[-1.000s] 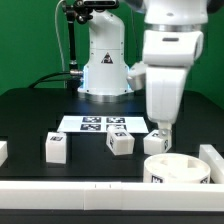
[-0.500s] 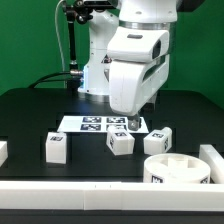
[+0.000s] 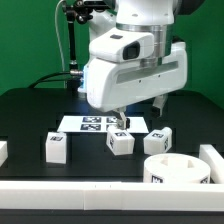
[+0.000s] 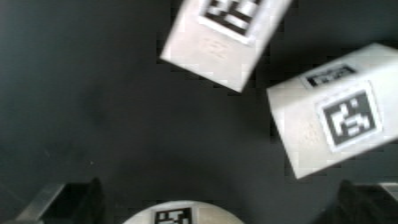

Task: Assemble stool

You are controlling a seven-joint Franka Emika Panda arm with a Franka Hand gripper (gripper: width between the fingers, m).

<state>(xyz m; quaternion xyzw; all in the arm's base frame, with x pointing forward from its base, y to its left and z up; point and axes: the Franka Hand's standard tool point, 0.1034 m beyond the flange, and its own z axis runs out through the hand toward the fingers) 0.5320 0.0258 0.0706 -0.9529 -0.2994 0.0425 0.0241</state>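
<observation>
Stool assembly, mid-take: we see the arm's tool [image 3: 140,113] hanging above the dark surface [image 3: 40,115] in the upper middle of the exterior view. Its two fingers are spread wide and grip nothing.

A second ago the arm stood upright at the exterior view's right, with the tool low beside the rightmost leg. Now the wrist has swung toward the centre and turned broadside to us, and one fingertip shows in front of the marker board [image 3: 95,123].

The stool's parts lie where they were:
- The round seat [image 3: 170,170] sits at the lower right, inside the corner of the white border rails [image 3: 100,190].
- One leg [image 3: 158,138] is just behind it.
- A second leg [image 3: 121,143] is at centre, beside the board.
- A third leg [image 3: 57,146] is well apart at the lower left.

In the wrist view we make out two tagged legs lying apart, with the dark fingertips [image 4: 71,203] clear of both.
</observation>
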